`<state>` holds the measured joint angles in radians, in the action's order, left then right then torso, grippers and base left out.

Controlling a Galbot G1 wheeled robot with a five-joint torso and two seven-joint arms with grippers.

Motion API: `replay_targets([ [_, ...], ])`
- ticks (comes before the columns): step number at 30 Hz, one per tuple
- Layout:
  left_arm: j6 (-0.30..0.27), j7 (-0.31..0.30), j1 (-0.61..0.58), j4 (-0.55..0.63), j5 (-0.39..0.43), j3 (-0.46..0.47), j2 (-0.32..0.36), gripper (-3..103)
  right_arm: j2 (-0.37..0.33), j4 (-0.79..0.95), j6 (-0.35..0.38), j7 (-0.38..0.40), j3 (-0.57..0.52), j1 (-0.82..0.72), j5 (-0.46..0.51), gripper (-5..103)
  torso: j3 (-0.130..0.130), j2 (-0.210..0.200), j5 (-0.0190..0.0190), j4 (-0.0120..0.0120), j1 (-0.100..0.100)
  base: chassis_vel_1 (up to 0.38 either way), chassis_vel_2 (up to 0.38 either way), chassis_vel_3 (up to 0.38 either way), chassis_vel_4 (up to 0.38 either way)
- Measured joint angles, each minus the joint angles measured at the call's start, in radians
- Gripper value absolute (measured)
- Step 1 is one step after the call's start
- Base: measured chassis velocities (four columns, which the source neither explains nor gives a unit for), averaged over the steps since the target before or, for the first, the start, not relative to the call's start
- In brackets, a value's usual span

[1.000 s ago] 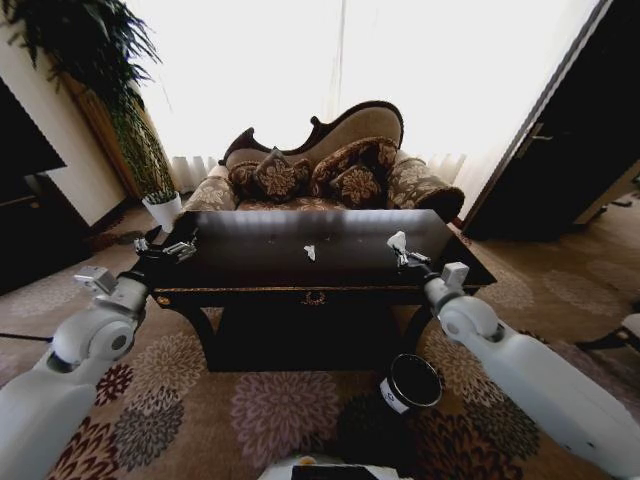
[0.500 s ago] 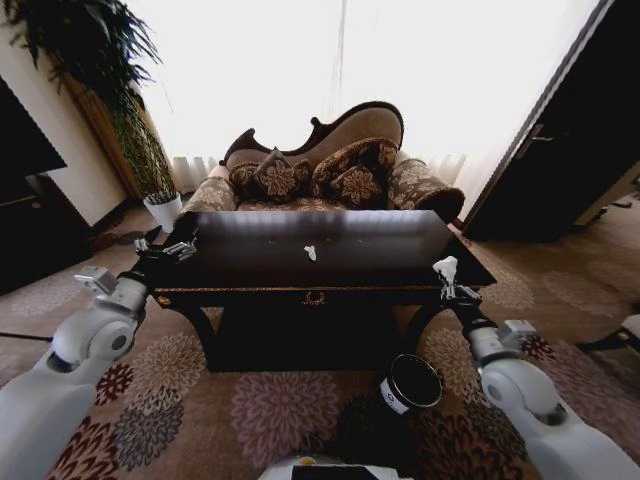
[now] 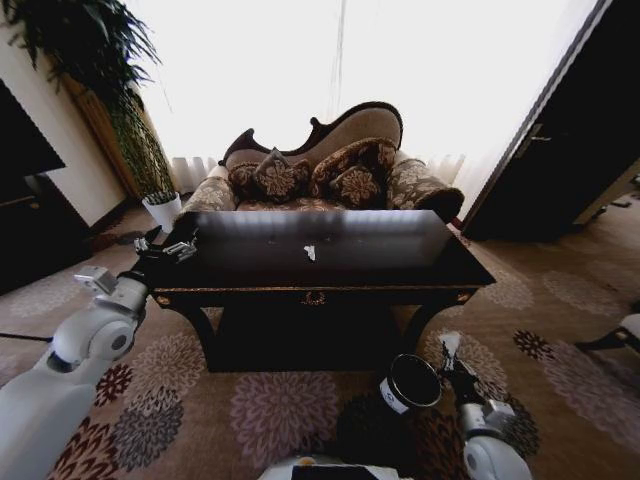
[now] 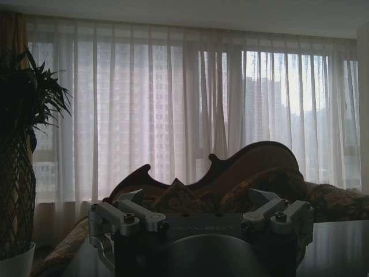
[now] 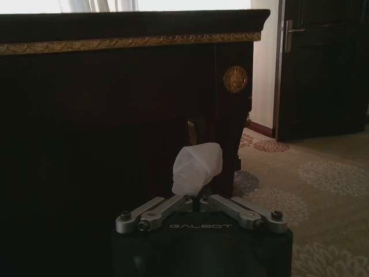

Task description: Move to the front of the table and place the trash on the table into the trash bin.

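On the body of my right gripper (image 5: 195, 199) I can read "GALBOT" in pale letters; the same word is on my left gripper (image 4: 199, 222) but there it is dim and I read it only w/ difficulty. The trash bin (image 3: 410, 383) has a white label on its side, text too small to read.

The bin is a black bucket, it stands on the patterned carpet (image 3: 270, 410) in front of the table, at the right side, and it tilts so its shiny rim and open mouth face up toward my head. What is inside I cannot tell, the interior is just dark.

My right gripper (image 3: 447, 352) is low, below the surface level and just beside the bin on its right. Its fingers are closed together on a crumpled white paper wad (image 5: 197, 167). The wad stands up from the fingertips, long axis approx. vertical, the wider part on top. In the head view the same wad (image 3: 450, 342) is a small white spot near the bin rim, not over the opening.

One more white scrap (image 3: 310, 252) lies on the glossy dark surface of the table (image 3: 400, 262), near the middle.

My left gripper (image 3: 165, 245) is at the left front corner of the surface, fingers spread apart, holding nothing. Behind the table there is a sofa (image 3: 330, 165) w/ cushions.
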<state>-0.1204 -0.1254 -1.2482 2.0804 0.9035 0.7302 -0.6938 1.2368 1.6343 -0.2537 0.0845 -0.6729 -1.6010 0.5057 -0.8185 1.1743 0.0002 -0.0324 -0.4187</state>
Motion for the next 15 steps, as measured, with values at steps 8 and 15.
replay_targets([
  [8, 0.000, 0.000, 0.000, 0.000, 0.000, 0.000, 0.000, 100, 0.015, -0.232, -0.031, -0.017, 0.056, 0.120, -0.048, 1, 0.000, 0.000, -0.0003, 0.0000, 0.000, 0.000, 0.000, 0.000, 0.000],
  [15, 0.000, 0.000, 0.000, 0.000, 0.000, 0.000, 0.000, 100, 0.036, -0.430, -0.020, -0.031, 0.104, 0.227, -0.057, 1, 0.000, 0.000, -0.0002, -0.0001, 0.000, 0.000, 0.000, 0.000, 0.000],
])
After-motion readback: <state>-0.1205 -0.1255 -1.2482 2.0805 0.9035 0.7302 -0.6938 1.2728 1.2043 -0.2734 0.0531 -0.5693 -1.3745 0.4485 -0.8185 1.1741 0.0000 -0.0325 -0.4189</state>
